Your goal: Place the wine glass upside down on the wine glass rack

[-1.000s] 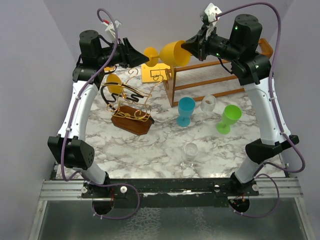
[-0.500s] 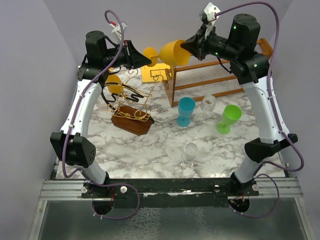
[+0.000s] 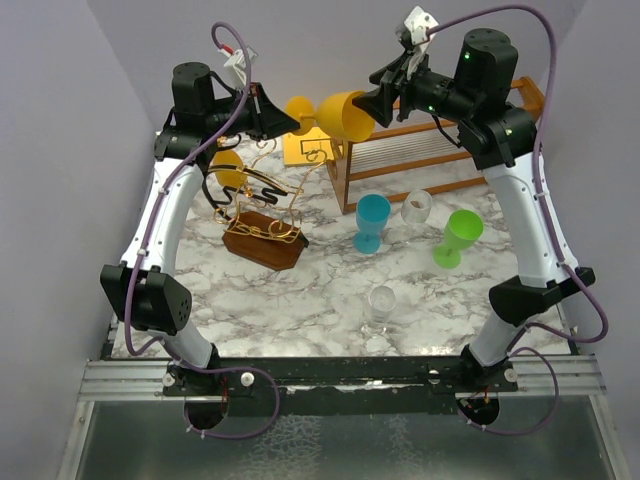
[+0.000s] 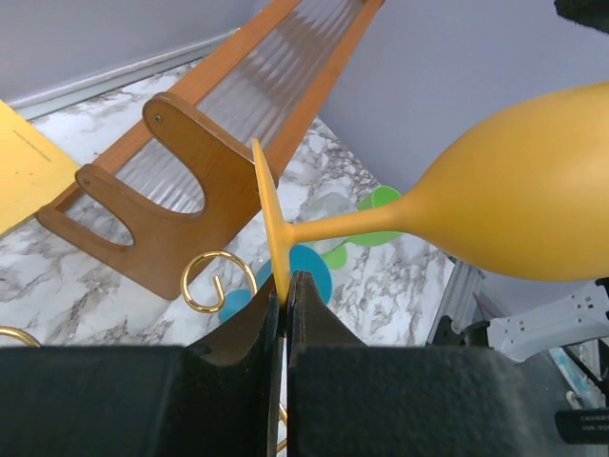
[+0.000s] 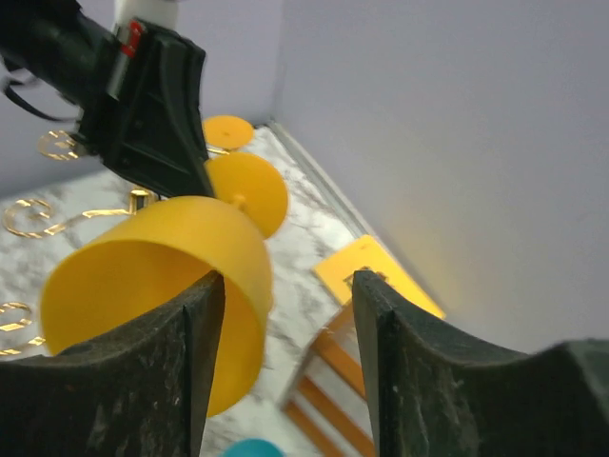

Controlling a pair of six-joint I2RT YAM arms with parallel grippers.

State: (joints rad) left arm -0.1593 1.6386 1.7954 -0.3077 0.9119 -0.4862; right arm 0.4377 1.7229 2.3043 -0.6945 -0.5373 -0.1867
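The yellow wine glass [image 3: 335, 112] lies sideways in the air at the back of the table, foot to the left and bowl to the right. My left gripper [image 3: 292, 119] is shut on the edge of its round foot [image 4: 269, 224], and the bowl [image 4: 519, 200] sticks out to the right. My right gripper [image 3: 378, 100] is open at the bowl's rim [image 5: 162, 286]; one finger [image 5: 202, 362] sits inside the mouth and the other stands well clear. The wine glass rack [image 3: 262, 225], gold wire on a dark wooden base, stands below my left gripper. Another yellow glass [image 3: 228, 166] hangs upside down on it.
A large orange-brown wooden frame with clear rods [image 3: 430, 140] stands at the back right. In front of it are a blue glass [image 3: 371, 222], a clear glass [image 3: 416, 208] and a green glass [image 3: 458, 237]. Another clear glass [image 3: 381, 303] is nearer. A yellow card [image 3: 312, 147] lies behind the rack.
My left gripper has reached the glass's foot and shut on it. My right gripper, shut on the bowl's rim before, has opened.
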